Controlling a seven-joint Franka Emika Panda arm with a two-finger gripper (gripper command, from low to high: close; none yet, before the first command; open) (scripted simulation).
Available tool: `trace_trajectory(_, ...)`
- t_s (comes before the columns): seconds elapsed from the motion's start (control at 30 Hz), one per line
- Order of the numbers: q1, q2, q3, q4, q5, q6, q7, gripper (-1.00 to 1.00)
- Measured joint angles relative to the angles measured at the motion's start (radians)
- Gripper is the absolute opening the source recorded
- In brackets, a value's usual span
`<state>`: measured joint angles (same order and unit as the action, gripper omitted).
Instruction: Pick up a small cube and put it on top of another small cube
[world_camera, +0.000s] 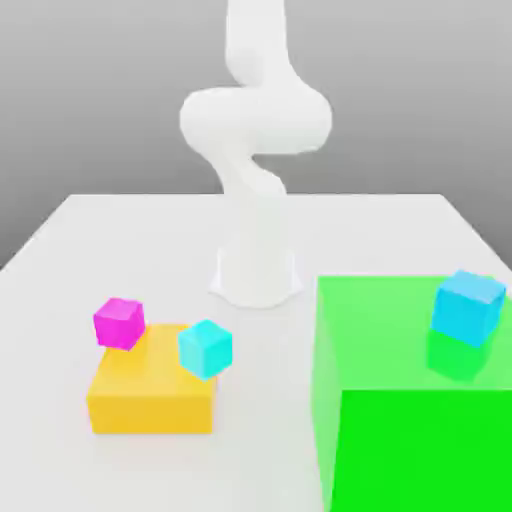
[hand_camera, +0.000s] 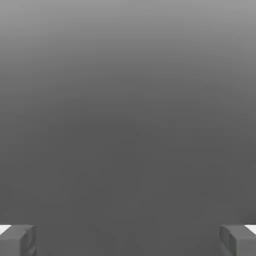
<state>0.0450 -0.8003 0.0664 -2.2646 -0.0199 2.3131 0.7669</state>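
Jaws of my gripper (hand_camera: 128, 241) stand spread wide, with open space between them and nothing pinched. My arm (world_camera: 256, 120) rises from the far part of the table (world_camera: 270, 400). Toward the exterior view's left, the magenta cube (world_camera: 119, 324) sits tilted at the orange block's (world_camera: 150, 410) far left corner, and the cyan cube (world_camera: 205, 350) is tilted over that block's right edge. On the exterior view's right, the blue cube (world_camera: 468, 308) is tilted above the green block's (world_camera: 425, 450) top, near its right side; from this angle it seems lifted off the surface. Between the two blocks, I see an open strip of table; more room spreads around my base.
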Motion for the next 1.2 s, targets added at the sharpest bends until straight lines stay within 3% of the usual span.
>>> trace_trajectory(0.27,0.158,0.093,0.042,-0.030,-0.065,0.063,-0.286,0.00)
trace_trajectory(1.2,0.628,0.445,-0.054,-0.259,-0.157,0.280,-1.402,0.00)
